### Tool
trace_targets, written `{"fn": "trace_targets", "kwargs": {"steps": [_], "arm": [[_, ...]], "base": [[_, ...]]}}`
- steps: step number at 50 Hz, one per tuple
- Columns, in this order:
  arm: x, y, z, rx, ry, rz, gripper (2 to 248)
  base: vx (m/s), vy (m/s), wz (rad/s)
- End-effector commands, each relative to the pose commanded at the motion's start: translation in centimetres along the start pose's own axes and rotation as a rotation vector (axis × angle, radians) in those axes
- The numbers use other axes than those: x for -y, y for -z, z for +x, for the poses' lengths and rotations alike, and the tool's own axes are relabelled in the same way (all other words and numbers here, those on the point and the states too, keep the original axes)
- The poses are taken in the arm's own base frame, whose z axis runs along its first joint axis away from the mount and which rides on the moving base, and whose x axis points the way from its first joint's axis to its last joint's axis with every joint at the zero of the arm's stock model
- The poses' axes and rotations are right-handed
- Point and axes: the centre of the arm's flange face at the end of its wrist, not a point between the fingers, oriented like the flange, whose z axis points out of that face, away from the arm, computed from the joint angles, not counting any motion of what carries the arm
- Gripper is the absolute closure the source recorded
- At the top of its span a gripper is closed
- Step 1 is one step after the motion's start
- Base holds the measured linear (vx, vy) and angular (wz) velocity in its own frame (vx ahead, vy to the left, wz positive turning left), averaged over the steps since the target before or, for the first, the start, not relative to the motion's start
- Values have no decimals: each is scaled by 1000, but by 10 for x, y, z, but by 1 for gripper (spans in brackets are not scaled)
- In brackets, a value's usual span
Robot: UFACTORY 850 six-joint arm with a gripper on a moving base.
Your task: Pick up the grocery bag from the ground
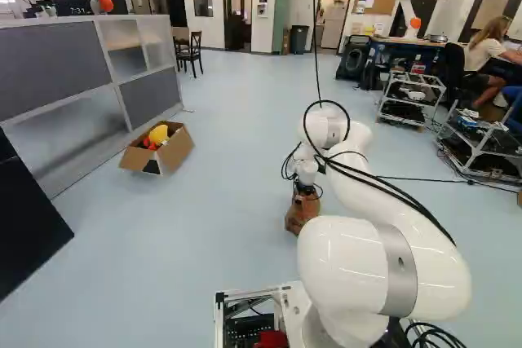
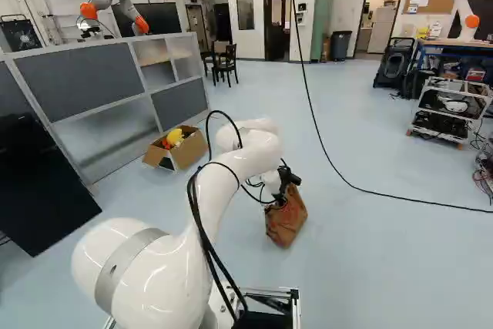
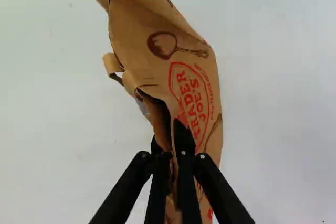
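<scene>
Pinching the open edge of the brown paper grocery bag point(image 2: 286, 225), we have our black gripper point(image 2: 289, 179) squeezed tight, with paper caught between its two fingers. The bag is below the gripper point(image 3: 175, 142), tipped and a bit crumpled. We can't tell if its bottom touches the blue floor point(image 2: 362, 267). Farther ahead, to the left, we see an open cardboard box point(image 2: 189, 152) with yellow and red things inside.
</scene>
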Motion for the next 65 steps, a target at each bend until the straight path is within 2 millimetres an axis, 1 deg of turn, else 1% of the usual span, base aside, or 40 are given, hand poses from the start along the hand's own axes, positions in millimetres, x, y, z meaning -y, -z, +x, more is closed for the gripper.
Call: {"fn": "trace_targets", "kwargs": {"steps": [5, 12, 65], "arm": [[0, 1, 0, 0, 0, 0, 228], [1, 8, 3, 0, 0, 0, 228], [7, 82, 30, -15, -1, 6, 228]], "base": [[0, 0, 0], [0, 0, 0], [0, 0, 0]]}}
